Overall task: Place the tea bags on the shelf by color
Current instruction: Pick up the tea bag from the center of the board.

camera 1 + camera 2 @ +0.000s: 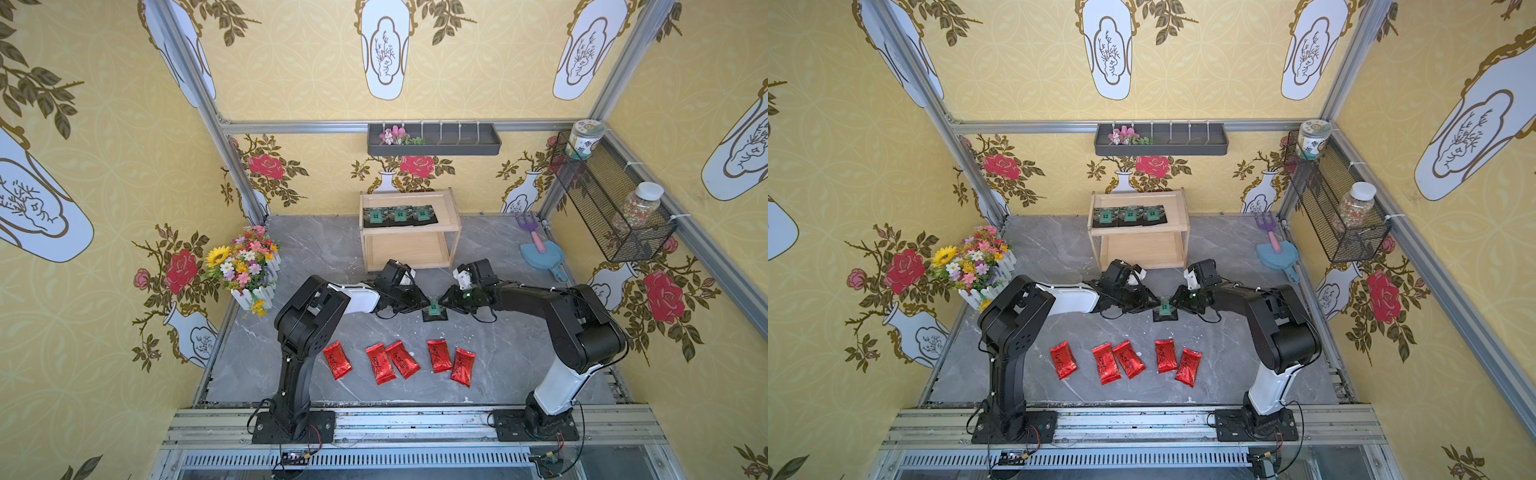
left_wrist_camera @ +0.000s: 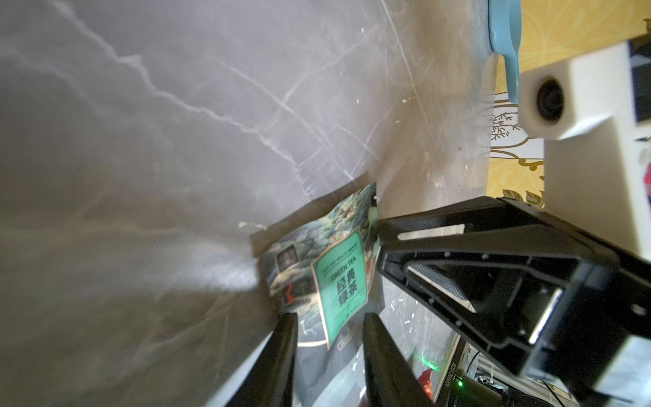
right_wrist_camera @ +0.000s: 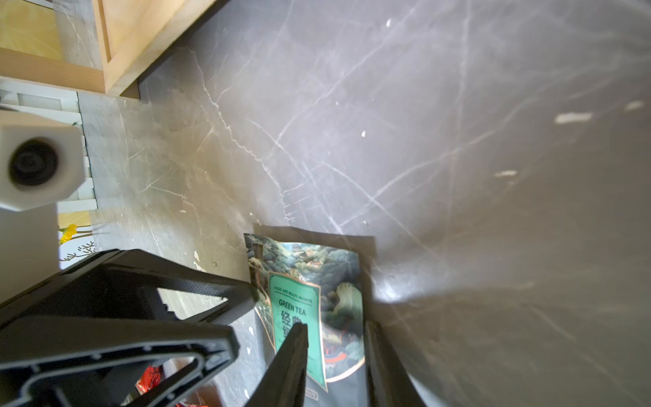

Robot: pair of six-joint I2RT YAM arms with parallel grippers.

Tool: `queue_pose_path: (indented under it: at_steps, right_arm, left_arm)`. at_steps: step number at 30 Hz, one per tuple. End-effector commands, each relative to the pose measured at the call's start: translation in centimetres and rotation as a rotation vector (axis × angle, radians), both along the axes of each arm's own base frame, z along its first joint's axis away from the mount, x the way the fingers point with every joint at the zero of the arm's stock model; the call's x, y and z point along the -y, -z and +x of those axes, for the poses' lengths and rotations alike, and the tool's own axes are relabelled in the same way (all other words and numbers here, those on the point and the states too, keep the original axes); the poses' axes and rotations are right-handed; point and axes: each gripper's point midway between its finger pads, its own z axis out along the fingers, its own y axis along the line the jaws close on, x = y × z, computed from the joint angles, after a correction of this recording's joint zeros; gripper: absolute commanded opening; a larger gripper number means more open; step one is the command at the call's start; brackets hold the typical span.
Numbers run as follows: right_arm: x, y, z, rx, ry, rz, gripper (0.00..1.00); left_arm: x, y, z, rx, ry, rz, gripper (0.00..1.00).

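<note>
Jaws on both arms sit part-way apart: the left gripper (image 2: 329, 317) and right gripper (image 3: 336, 326) each show two fingers with a gap, and the black green-tea sachet (image 1: 435, 309) fills that gap. We can't tell whether either one clamps it or only straddles it.

The grippers meet tip to tip from left and right over this sachet, mid-table on the grey marble tabletop (image 1: 316, 249), between the wooden shelf (image 1: 409, 230) on the far side and the red row on the near side. In the wrist views one sachet edge throws a shadow, so it looks partly raised; whether it is fully lifted is unclear.

Three matching black sachets (image 1: 399, 216) lie side by side on the top tier (image 1: 448, 214), filling its left part; the right end is bare. Five red foil packets (image 1: 401, 361) lie flat on the near side, none shelved.

We judge this step as picking the fourth and last black sachet. The next move calls for one gripper to pinch an edge firmly and the other to back off. Then comes a lift and a carry to the far side, setting it down right of the three. It's a thin flat packet, so slip is the risk.
</note>
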Motion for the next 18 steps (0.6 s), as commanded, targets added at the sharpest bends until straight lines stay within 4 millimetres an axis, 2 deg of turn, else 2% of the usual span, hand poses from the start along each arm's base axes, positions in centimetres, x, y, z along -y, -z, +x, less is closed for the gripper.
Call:
queue_pose_path:
  at_steps: [1,5,12,18]
  right_arm:
    - [0.4,0.7,-0.9,-0.046,-0.001,-0.033,0.34]
    - [0.1,0.2,-1.0,-0.038,-0.008,-0.015,0.34]
    - [-0.8,0.5,-1.1,-0.044,-0.025,0.016,0.34]
    - [-0.9,0.8,-1.3,-0.047,-0.027,0.022,0.34]
  left_arm:
    - [-0.6,-1.0,0.2,0.025,-0.027,0.006,0.37]
    - [-1.6,-0.7,0.0,0.019,-0.055,0.044,0.38]
    - [-2.3,1.8,-0.3,-0.042,-0.067,0.085,0.38]
    - [-1.8,2.2,-0.2,-0.053,-0.053,0.070,0.38]
